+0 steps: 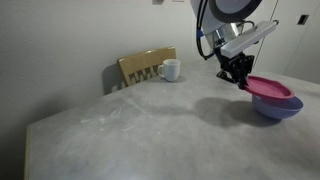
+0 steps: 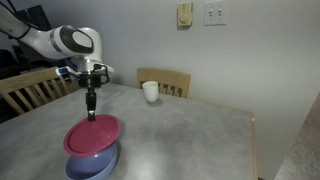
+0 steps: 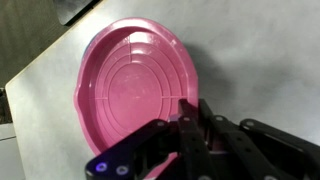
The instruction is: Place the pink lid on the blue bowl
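Your tool [image 3: 186, 108] sits at the near rim of the pink lid [image 3: 135, 85] in the wrist view, its two fingers drawn close with only a thin line between them. The rim is pinched between them.

The pink lid is over the blue bowl [image 1: 278, 108], covering only part of its mouth. In an exterior view the lid [image 1: 268, 88] is tilted, with the edge beside the tool [image 1: 240, 80] higher than the far edge. In both exterior views the bowl's sloping blue wall shows below the lid; in the wrist view the lid hides all but a sliver of the bowl.

From the other side you see the tool [image 2: 90, 112] pointing down at a slant at the back edge of the lid [image 2: 93, 133], with the bowl [image 2: 95, 163] beneath, close to the near edge of the grey bench [image 2: 190, 130].

A white mug [image 2: 150, 91] stands well apart from the bowl, near the far edge of the bench, just in front of a wooden chair [image 2: 170, 78]. A second wooden chair [image 2: 28, 88] stands at the side, behind the arm.
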Robot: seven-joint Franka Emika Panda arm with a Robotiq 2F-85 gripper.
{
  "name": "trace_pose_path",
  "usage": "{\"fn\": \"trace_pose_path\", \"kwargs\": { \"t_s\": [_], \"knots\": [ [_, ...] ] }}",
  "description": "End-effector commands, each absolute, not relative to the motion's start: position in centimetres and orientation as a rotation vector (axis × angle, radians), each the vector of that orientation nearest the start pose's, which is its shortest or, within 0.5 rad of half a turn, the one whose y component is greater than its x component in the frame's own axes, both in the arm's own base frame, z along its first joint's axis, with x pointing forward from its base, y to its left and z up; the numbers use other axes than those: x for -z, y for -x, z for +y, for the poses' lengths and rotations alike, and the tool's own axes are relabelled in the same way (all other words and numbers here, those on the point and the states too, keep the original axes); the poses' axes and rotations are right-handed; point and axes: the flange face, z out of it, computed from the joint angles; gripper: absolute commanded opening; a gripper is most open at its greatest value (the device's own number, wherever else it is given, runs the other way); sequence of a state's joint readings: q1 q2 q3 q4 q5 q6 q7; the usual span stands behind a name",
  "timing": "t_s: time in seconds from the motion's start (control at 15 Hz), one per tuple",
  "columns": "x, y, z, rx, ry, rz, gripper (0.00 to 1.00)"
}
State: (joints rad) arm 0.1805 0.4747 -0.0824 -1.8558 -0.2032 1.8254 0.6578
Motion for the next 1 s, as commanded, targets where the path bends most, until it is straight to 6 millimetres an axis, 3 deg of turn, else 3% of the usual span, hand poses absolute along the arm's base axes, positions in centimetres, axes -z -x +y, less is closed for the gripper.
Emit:
{"fn": "trace_pose_path", "kwargs": {
  "t_s": [0.0,0.53,0.93],
  "knots": [
    [-22.7,-56.5,3.4,-0.749,3.354,0.764,0.03],
    [-20.8,-53.6,1.2,-0.891,3.337,0.771,0.03],
    [-20.1,-53.5,-0.3,-0.887,3.365,0.802,0.03]
  ]
}}
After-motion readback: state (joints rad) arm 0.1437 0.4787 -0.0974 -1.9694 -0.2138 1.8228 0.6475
